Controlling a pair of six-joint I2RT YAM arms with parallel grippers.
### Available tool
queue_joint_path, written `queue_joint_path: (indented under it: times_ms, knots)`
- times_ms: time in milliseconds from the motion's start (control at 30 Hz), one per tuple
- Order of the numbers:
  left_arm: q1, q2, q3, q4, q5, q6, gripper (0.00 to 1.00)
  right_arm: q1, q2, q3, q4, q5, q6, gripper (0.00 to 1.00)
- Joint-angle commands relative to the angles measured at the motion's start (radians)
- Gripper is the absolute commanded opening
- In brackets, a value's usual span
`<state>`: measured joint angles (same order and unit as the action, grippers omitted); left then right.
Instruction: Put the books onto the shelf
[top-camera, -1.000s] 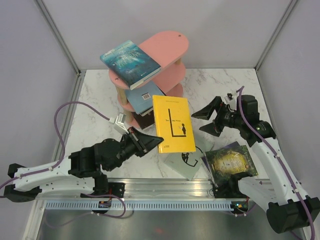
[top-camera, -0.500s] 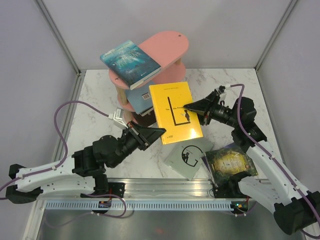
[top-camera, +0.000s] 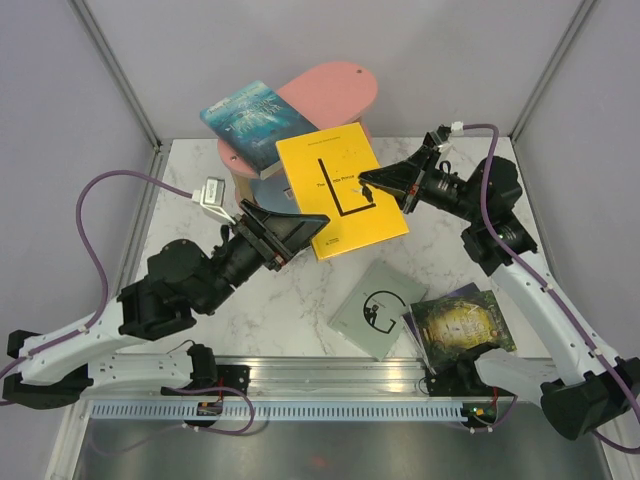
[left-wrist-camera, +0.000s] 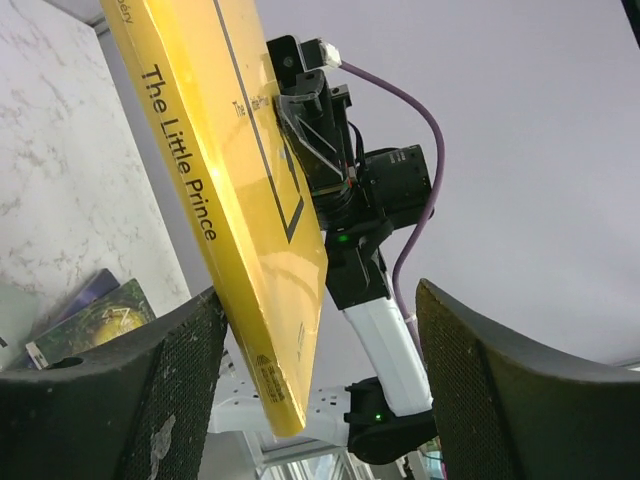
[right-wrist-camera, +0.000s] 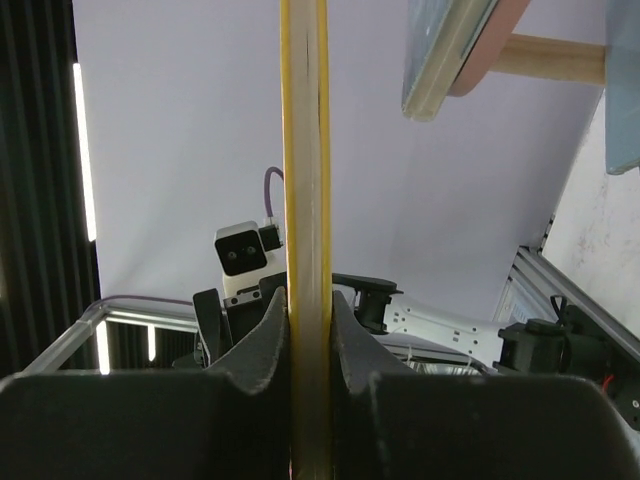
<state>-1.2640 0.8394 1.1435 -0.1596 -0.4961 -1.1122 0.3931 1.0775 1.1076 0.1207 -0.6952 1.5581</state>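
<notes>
Right end effector (top-camera: 369, 185) pinches the yellow book (top-camera: 340, 190) aloft (arm stretched leftward); left end effector (top-camera: 308, 224) spread around its edge.

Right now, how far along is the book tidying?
Partway. A teal book lies on the shelf. The right hand pinches the yellow book; the left hand is open beside it. A grey book and a green-gold book lie on the table.

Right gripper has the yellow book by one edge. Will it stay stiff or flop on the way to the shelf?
Probably stiff enough: the yellow book looks flat, with no sag, in the overhead view. It is thin and likely light, but the right gripper pinches only one edge, so it may pivot or slip on its shiny cover.
</notes>
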Motion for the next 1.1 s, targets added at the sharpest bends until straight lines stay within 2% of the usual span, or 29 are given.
queue_joint_path:
  times_ms: [0,200,433,500,600,633,700,733,767,800,833,867,900,967,1000,1067]
  knots:
    - [0.005,0.007,0.082,-0.046,-0.019,0.126,0.78,0.001,0.013,0.115,0.059,-0.009,0.022,0.00]
    - [0.055,0.033,0.147,-0.078,-0.004,0.156,0.77,0.009,0.067,0.176,0.102,-0.030,0.051,0.00]
    - [0.263,0.098,0.205,-0.090,0.195,0.124,0.68,0.059,0.142,0.262,0.099,-0.038,0.037,0.00]
    - [0.296,0.116,0.219,-0.090,0.231,0.117,0.63,0.070,0.156,0.284,0.093,-0.040,0.031,0.00]
    - [0.340,0.151,0.251,-0.089,0.280,0.117,0.49,0.089,0.182,0.308,0.088,-0.043,0.022,0.00]
    - [0.356,0.156,0.268,-0.090,0.293,0.118,0.26,0.093,0.197,0.314,0.088,-0.044,0.019,0.00]
    - [0.368,0.161,0.280,-0.100,0.292,0.126,0.03,0.096,0.219,0.345,0.086,-0.049,0.013,0.00]
    - [0.388,0.162,0.291,-0.106,0.283,0.127,0.02,0.096,0.243,0.357,0.086,-0.052,0.011,0.00]
    - [0.397,0.158,0.298,-0.109,0.277,0.140,0.02,0.095,0.255,0.389,0.083,-0.053,0.005,0.09]
    - [0.409,0.159,0.308,-0.132,0.269,0.144,0.02,0.096,0.283,0.406,0.079,-0.055,0.002,0.25]
    - [0.443,0.159,0.338,-0.145,0.265,0.150,0.02,0.096,0.295,0.426,0.070,-0.058,-0.004,0.48]
    - [0.468,0.164,0.358,-0.164,0.269,0.163,0.02,0.096,0.308,0.457,0.059,-0.056,-0.010,0.76]
    - [0.494,0.180,0.383,-0.187,0.278,0.166,0.02,0.095,0.324,0.469,0.051,-0.055,-0.018,0.91]
    - [0.584,0.197,0.449,-0.234,0.326,0.176,0.02,0.087,0.334,0.482,0.042,-0.058,-0.021,0.98]
    - [0.650,0.222,0.482,-0.242,0.371,0.176,0.02,0.076,0.334,0.477,0.040,-0.058,-0.023,0.98]
    - [0.715,0.243,0.505,-0.250,0.416,0.167,0.02,0.058,0.326,0.451,0.040,-0.064,-0.023,0.98]
